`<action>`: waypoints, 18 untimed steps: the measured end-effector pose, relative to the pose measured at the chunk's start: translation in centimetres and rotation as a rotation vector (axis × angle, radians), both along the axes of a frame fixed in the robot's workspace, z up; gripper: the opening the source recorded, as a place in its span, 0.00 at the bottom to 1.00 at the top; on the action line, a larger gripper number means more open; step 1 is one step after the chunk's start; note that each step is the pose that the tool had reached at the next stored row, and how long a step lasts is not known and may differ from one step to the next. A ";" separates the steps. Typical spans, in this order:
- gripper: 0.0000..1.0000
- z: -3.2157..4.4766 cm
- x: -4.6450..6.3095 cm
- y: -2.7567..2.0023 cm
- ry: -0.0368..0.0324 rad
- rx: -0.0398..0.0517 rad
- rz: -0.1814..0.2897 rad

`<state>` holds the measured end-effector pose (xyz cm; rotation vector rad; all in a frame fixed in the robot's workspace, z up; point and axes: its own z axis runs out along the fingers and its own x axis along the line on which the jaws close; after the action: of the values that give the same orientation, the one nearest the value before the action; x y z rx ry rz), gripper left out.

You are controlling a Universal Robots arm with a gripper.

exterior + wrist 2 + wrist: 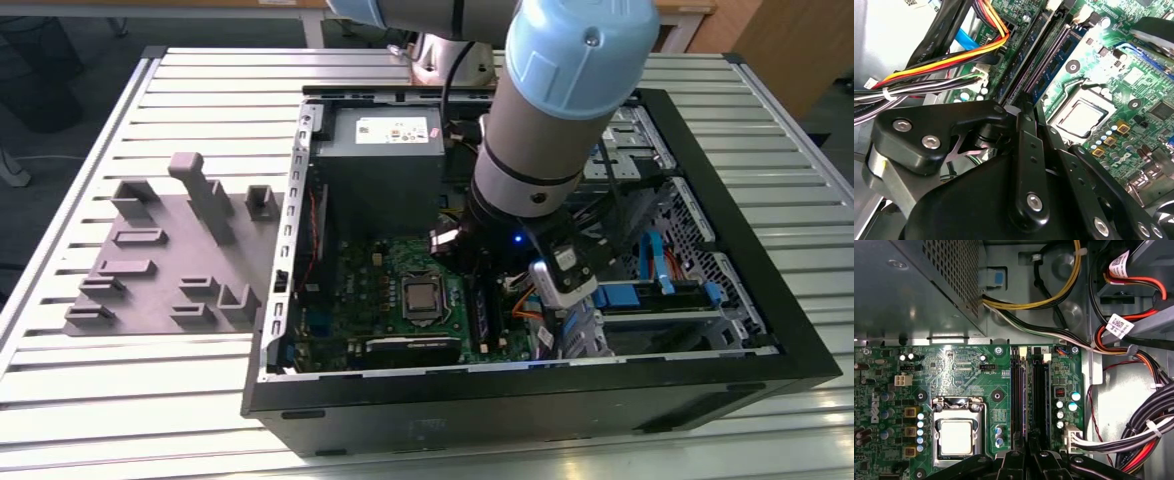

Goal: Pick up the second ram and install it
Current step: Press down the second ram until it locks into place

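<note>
Green motherboard [969, 370] is being hovered over by gripper [1026, 107], fingers drawn narrow, pinching second ram [1051, 62] edge-on; ram is being held in slot just beside processor socket [956, 432].

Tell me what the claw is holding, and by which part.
Cannot be told: the claw meets one end of the memory stick standing on the motherboard.

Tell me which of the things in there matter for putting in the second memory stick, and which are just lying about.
For the job:
- the gripper, down over the memory slots
- ram module, standing in a slot, in line with the gripper
- neighbouring black slot

Just there:
- grey power-supply box
- processor socket
- cable bundle
- grey fixture plate beside the case
</note>
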<state>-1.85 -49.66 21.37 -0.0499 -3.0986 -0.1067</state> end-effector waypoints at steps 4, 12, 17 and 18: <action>0.14 -0.09 0.0 -0.01 0.0002 0.0001 0.000; 0.14 -0.30 0.0 -0.01 0.0002 0.0001 0.000; 0.14 -0.29 0.0 -0.02 0.0002 0.0026 0.000; 0.14 -0.28 0.0 -0.02 0.0002 0.0043 0.000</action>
<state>-1.87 -49.68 21.09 -0.0493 -3.0981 -0.1134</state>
